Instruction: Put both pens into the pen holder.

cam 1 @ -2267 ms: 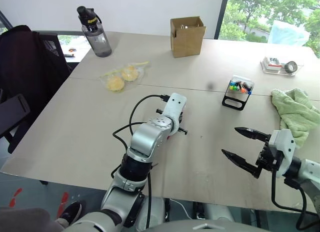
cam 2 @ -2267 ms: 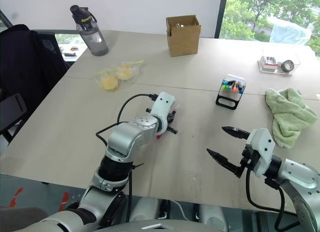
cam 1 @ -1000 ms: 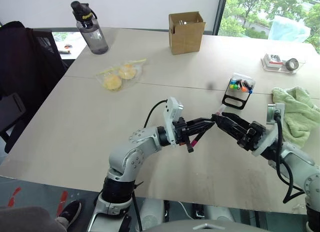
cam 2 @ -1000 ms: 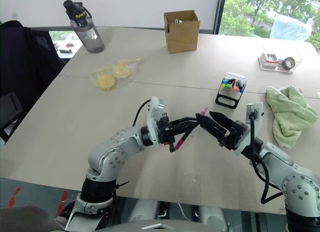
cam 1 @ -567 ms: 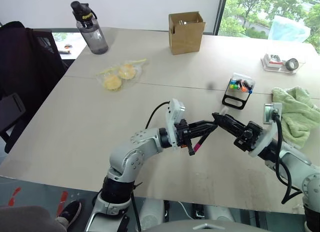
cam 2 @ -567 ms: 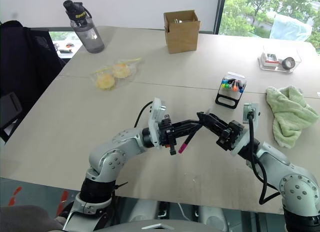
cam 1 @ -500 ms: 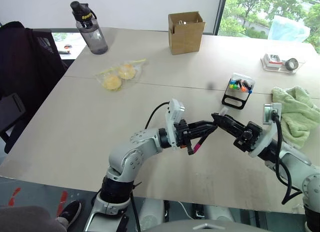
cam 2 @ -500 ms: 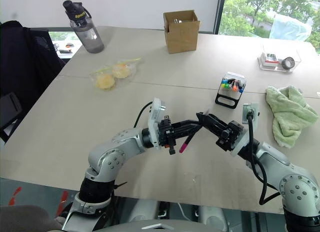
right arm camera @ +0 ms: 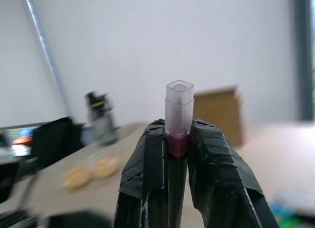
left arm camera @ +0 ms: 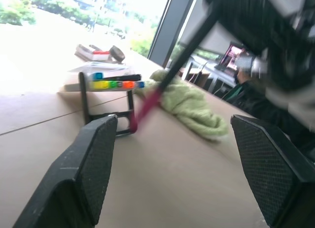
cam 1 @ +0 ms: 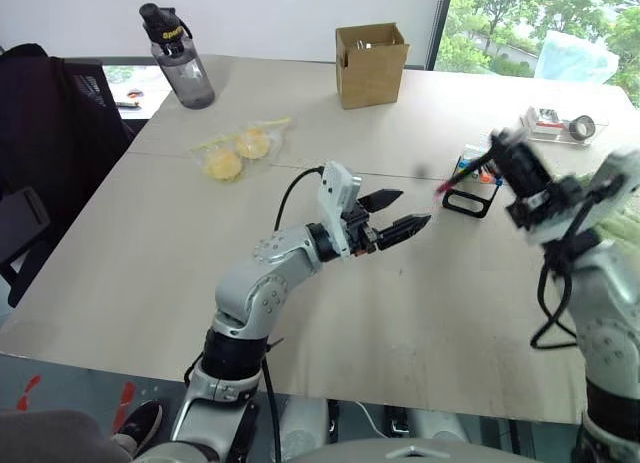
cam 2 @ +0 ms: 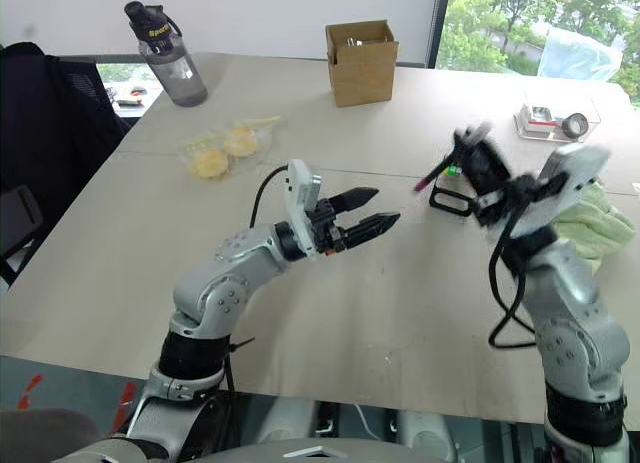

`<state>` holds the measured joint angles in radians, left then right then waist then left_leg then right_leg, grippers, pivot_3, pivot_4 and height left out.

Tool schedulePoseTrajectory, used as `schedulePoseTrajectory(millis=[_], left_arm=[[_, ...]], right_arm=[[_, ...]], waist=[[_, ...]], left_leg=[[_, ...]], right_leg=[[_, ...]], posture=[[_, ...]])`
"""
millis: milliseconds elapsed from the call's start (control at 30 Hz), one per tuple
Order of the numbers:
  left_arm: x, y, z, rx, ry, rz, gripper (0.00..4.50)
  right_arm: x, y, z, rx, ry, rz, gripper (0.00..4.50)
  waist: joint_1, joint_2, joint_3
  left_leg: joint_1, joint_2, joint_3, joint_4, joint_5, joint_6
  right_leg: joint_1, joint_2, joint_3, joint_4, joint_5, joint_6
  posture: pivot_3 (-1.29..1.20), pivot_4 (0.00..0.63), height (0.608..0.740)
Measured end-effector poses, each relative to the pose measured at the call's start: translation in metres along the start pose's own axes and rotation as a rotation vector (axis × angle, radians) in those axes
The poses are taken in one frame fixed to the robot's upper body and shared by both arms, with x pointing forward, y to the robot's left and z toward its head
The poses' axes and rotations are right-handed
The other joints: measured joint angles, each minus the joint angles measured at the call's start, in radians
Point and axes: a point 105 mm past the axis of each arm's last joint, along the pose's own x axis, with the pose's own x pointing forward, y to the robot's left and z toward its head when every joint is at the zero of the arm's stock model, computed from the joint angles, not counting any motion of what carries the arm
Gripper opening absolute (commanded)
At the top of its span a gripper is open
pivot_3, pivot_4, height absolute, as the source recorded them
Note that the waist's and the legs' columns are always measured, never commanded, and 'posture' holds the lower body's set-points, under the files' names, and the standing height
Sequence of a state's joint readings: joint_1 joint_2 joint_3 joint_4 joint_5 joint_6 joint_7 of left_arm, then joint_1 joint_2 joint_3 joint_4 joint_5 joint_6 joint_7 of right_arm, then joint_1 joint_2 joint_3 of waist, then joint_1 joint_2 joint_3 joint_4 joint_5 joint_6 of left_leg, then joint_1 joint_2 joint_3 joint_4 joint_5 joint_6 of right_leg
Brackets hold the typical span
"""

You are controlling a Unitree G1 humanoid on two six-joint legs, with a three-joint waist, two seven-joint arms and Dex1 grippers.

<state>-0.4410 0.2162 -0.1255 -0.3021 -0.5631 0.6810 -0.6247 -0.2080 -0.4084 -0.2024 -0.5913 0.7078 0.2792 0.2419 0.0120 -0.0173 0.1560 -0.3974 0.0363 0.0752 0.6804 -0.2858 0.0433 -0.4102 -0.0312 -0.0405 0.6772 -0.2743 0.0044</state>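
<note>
My right gripper (cam 1: 503, 155) is raised over the table's right side, shut on a black-barrelled pen (cam 2: 432, 176) with a magenta end. The pen slants down and to the left from the fingers. In the right wrist view its clear cap end (right arm camera: 178, 110) stands out between the closed fingertips. The pen holder (cam 1: 468, 205), a small black-framed stand with coloured caps, sits on the table just behind the held pen. A black barrel with a light blue end (left arm camera: 118, 78) lies across its top. My left gripper (cam 1: 412, 208) hovers at mid-table, open with nothing in it, pointing toward the holder.
A brown cardboard box (cam 1: 375, 68) and a water bottle (cam 1: 182, 61) stand at the back. A clear bag of yellow things (cam 1: 238, 155) lies left of centre. A green cloth (cam 2: 590, 223) and a clear tray with a tape roll (cam 1: 563, 129) lie at the right.
The pen has passed from my left gripper to my right. The left fingers opened and let go. The right gripper rose up and to the right with the pen, rolling as it went.
</note>
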Motion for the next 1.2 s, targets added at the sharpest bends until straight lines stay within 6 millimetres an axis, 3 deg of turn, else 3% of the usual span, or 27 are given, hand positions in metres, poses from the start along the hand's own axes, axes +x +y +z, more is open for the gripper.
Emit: schedulePoseTrajectory(millis=[67,200,467,667,933,1200], left_arm=[[0.0,0.005,0.0,0.026,0.02,0.025,3.76],[0.004,0.007,0.002,0.073,0.043,0.049,3.76],[0.007,0.017,0.005,0.165,0.088,0.13,3.76],[0.011,0.015,-0.001,0.179,0.131,0.157,3.76],[0.017,0.01,0.01,0.184,0.123,0.165,3.76],[0.015,0.014,0.012,0.21,0.158,0.185,3.76]], right_arm=[[0.007,0.0,0.009,-0.14,-0.062,-0.003,0.1],[0.015,0.002,0.006,-0.317,-0.1,0.01,0.1],[0.008,0.001,-0.028,-0.523,-0.05,0.069,0.1],[0.005,-0.004,-0.04,-0.594,-0.051,0.072,0.1],[0.002,-0.014,-0.067,-0.62,-0.007,0.06,0.1],[0.002,-0.02,-0.079,-0.704,-0.004,0.06,0.1]], waist=[[0.001,0.0,0.0],[0.002,0.0,0.0],[0.001,0.0,0.0],[0.001,0.0,0.0],[0.0,0.0,0.0],[0.0,0.0,0.0]], left_leg=[[0.0,0.0,0.0,0.0,0.0,-0.001],[-0.001,0.0,0.0,0.0,0.001,-0.001],[0.0,0.0,0.001,0.0,0.001,-0.001],[0.0,0.0,0.001,0.001,0.001,-0.001],[0.0,0.0,0.001,0.002,0.001,-0.002],[0.0,0.0,0.001,0.002,0.001,-0.002]], right_leg=[[0.0,0.0,0.0,0.0,0.0,0.0],[0.0,-0.001,0.0,-0.001,0.0,0.0],[0.0,-0.001,0.0,0.001,0.0,0.0],[0.0,-0.001,0.0,0.001,0.0,0.0],[0.0,-0.001,0.0,0.002,0.0,0.0],[0.0,-0.001,0.0,0.002,0.0,0.0]], posture=[[0.0,0.15,0.739],[0.0,0.15,0.739],[0.0,0.15,0.739],[0.0,0.15,0.739],[0.0,0.15,0.739],[0.0,0.15,0.739]])
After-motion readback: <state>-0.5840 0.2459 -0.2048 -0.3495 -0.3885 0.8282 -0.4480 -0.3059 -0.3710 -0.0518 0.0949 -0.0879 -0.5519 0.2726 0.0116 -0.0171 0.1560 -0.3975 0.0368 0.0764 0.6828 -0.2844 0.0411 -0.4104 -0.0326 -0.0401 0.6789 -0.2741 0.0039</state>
